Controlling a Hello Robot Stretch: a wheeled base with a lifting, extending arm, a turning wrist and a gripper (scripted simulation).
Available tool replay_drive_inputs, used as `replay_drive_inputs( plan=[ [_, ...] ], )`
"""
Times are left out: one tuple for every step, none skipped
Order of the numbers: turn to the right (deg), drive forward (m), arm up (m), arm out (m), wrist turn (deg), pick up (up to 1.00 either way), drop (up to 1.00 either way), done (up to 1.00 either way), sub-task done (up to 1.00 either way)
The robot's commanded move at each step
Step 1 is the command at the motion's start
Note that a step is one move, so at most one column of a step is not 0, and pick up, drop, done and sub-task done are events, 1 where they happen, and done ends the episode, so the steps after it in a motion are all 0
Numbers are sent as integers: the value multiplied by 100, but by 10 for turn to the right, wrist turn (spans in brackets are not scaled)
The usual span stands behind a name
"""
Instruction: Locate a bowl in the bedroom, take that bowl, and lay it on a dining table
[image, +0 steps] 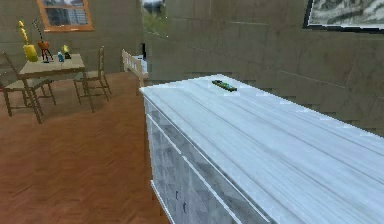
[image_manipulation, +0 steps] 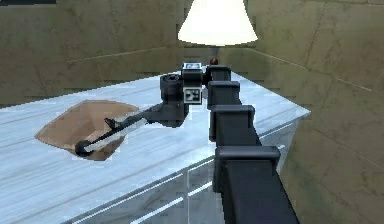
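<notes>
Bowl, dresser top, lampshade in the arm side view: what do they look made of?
Bowl: probably wood or matte ceramic; flat brown inside, paler rim, no shine.
Dresser top: likely whitewashed wood, satin; pale streaks run lengthwise like grain.
Lampshade: fabric or paper; glows an even cream.

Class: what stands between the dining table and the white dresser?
Forward view: a wooden chair by the dining table, then bare floor to the dresser; a white railed thing farther back.

Arm (image_manipulation: 240, 140) outstretched, fingers (image_manipulation: 120, 123) slanting down-left.
</notes>
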Motion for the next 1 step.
replay_drive_inputs(
  plan=[
    [0, 0, 0, 0, -450, 0, 0, 0, 0]
  ],
)
